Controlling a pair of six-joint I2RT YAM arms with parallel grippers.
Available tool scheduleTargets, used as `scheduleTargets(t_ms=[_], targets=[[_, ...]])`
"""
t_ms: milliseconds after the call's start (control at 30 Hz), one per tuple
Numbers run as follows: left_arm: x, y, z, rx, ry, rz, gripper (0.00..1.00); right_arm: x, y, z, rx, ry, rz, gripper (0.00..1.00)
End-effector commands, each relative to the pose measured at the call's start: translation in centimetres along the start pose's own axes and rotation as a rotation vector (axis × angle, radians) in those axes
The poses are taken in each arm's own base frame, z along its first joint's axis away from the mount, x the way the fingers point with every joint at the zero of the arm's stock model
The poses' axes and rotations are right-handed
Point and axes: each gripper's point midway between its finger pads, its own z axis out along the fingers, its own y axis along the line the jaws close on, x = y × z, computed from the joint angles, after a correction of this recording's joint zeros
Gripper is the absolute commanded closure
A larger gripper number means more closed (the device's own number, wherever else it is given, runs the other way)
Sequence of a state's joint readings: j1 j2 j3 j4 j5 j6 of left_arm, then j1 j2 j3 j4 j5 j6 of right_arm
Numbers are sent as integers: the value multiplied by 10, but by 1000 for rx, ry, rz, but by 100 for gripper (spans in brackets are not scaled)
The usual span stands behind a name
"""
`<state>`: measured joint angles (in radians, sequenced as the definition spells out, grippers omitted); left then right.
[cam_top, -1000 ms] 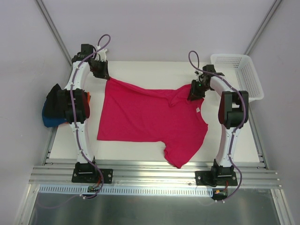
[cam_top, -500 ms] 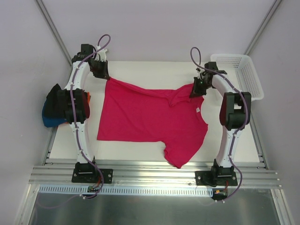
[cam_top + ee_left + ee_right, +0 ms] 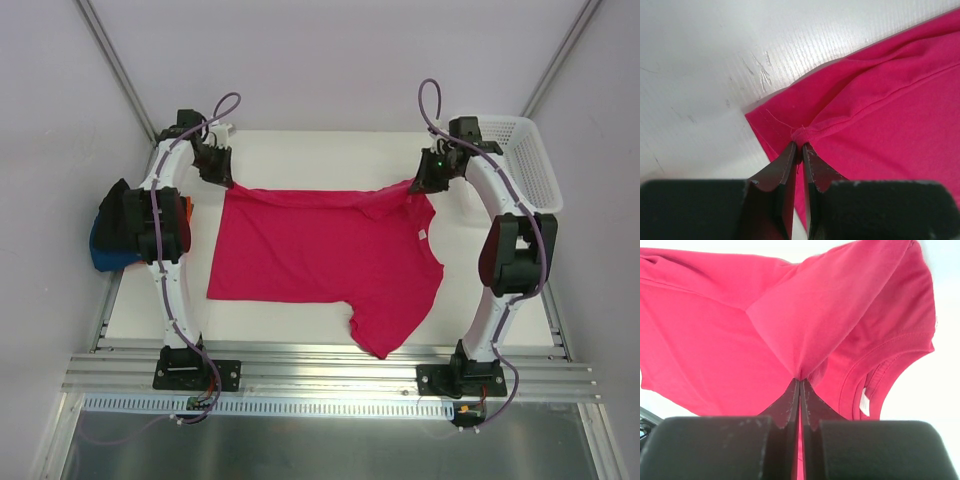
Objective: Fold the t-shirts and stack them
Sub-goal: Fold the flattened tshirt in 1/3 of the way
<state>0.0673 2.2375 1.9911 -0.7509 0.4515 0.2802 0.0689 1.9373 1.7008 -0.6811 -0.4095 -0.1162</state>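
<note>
The crimson-pink t-shirt is spread flat across the middle of the white counter, and its far edge is gripped at 2 points. At the far left corner, by the hem, a small bunch of cloth is pinched in the left gripper, jaws closed tight on it. Over on the other side, a peak of fabric beside the collar is clamped in the right gripper, jaws pressed together on the cloth. The far edge is drawn almost straight between the 2 grippers. 1 sleeve is laid out toward the counter's near edge. A pile of other t-shirts, black, blue and orange, is seen at the left side, partly hidden by the left arm. A white mesh basket is set at the far right corner.
</note>
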Motion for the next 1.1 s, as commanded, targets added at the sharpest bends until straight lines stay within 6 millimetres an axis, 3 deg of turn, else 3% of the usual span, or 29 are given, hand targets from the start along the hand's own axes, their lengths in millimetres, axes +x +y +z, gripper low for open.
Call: scheduleTargets(t_ms=[0, 400, 1067], targets=[[-20, -9, -43, -24, -79, 61, 91, 5, 11, -24, -21, -12, 6, 100], [-18, -21, -65, -29, -99, 93, 91, 13, 23, -56, -29, -51, -5, 100], [16, -30, -64, -5, -42, 78, 91, 46, 31, -83, -29, -44, -6, 100]])
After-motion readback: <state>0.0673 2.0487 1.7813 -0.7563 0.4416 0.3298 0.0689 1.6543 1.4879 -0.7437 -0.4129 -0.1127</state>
